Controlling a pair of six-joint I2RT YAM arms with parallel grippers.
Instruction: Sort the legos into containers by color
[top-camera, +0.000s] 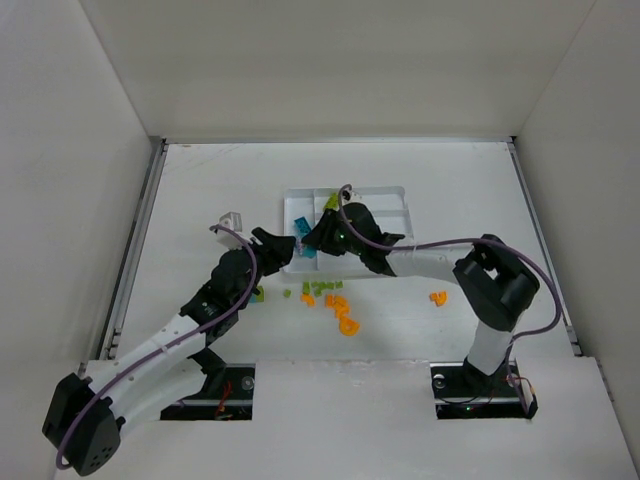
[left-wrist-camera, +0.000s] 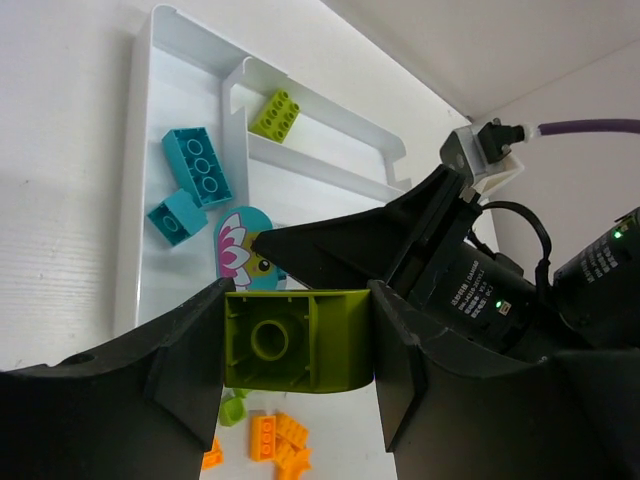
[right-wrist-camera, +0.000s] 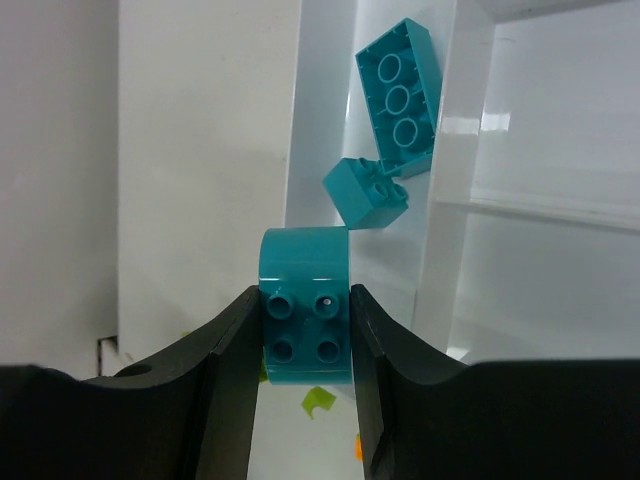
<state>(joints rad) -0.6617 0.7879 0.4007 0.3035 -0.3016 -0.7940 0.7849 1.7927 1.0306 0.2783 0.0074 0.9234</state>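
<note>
Between left fingers (left-wrist-camera: 150, 385), lime brick (left-wrist-camera: 297, 340) clamped; between right fingers (right-wrist-camera: 228, 370), teal brick (right-wrist-camera: 305, 320).

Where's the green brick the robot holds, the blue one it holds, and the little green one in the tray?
held green brick (left-wrist-camera: 297, 340), left wrist view, hollow underside.
held teal brick (right-wrist-camera: 305, 325), right wrist view, studded face.
green brick in tray (left-wrist-camera: 274, 113), left wrist view, studded top.

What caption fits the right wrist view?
Right gripper holding a rounded teal brick at the white tray's narrow section, where two teal bricks lie.
</note>
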